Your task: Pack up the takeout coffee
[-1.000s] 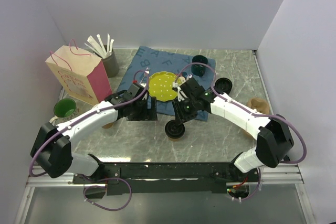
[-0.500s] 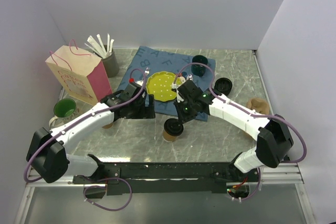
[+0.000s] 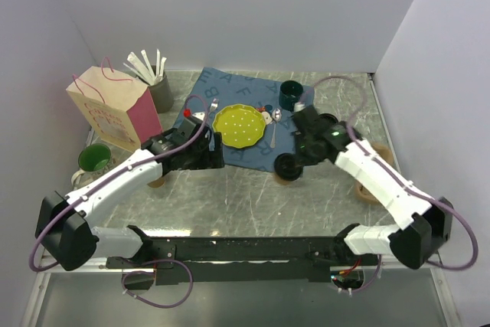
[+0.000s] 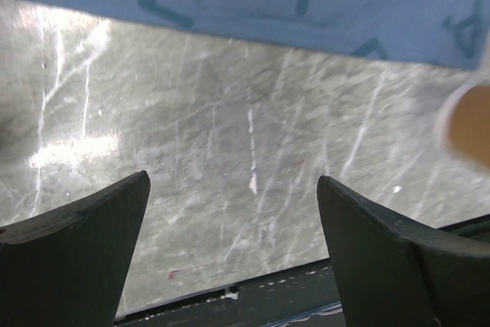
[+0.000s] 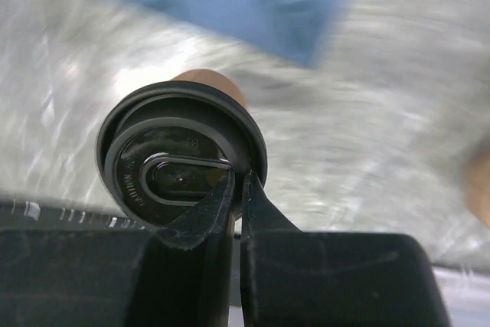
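The takeout coffee, a tan cup (image 5: 210,80) with a black lid (image 3: 289,167), is near the front edge of the blue cloth (image 3: 200,86). My right gripper (image 3: 297,157) is shut on the lid's rim; in the right wrist view the lid (image 5: 178,160) is pinched at the gripper (image 5: 238,188). The pink-and-tan paper bag (image 3: 115,106) stands at the back left. My left gripper (image 3: 210,157) is open and empty over bare table (image 4: 230,143), its fingers (image 4: 76,254) wide apart. A blurred tan shape (image 4: 468,124) shows at that view's right edge.
A yellow plate (image 3: 240,125), a fork and a spoon lie on the cloth, with a dark mug (image 3: 289,96) at its back right. A green mug (image 3: 93,158) sits at the left. A grey holder of utensils (image 3: 160,91) stands behind the bag. A beige cup carrier lies under the right arm.
My right arm has swung right and back, carrying the coffee from the front centre to the cloth's front right edge. My left gripper has drawn back a little to the left.
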`<state>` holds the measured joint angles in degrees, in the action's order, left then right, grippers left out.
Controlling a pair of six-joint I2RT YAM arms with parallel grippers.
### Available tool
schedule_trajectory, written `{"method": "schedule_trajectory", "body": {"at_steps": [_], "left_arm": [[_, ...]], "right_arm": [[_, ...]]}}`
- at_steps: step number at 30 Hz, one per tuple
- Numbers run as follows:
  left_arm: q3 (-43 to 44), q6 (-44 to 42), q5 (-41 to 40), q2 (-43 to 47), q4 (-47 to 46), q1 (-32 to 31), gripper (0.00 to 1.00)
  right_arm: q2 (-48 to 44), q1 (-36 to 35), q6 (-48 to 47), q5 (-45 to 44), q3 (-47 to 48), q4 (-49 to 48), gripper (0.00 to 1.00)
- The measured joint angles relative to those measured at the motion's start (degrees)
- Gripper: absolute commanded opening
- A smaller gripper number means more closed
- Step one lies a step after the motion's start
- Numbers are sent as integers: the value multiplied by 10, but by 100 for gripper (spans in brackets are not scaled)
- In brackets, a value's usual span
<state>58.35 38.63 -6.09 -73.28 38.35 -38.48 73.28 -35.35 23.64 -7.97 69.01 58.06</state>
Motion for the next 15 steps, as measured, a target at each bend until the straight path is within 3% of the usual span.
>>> {"method": "schedule_trajectory", "body": {"at_steps": [8, 15], "left_arm": [[59, 5, -16, 24, 22, 0, 96], [78, 21, -30, 43, 52, 0, 96]], "right_arm": [[-40, 231, -22, -50, -28, 9, 7], [13, 323, -47, -39, -55, -34, 7]]}}
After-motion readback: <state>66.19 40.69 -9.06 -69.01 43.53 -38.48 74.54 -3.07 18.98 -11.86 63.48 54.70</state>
